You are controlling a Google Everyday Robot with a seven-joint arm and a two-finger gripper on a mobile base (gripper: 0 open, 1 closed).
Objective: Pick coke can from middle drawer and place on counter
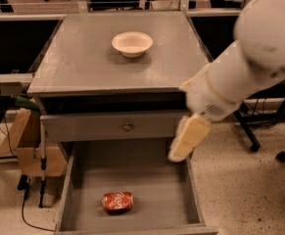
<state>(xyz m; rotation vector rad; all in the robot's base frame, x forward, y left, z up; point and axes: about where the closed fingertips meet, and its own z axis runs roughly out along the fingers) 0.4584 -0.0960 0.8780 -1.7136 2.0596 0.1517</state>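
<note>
The red coke can (117,201) lies on its side on the floor of the open middle drawer (152,180), near the drawer's front, left of centre. The counter (78,62) is the grey cabinet top above it. My white arm reaches in from the upper right. My cream gripper (182,148) hangs down over the drawer's back right corner, just below the closed drawer front. It is above and to the right of the can and holds nothing that I can see.
A cream bowl (132,43) stands on the counter toward the back centre. The closed upper drawer front has a small brass knob (128,127). A cardboard box (27,141) and a cable lie on the floor at the left. Chair legs (252,136) are at the right.
</note>
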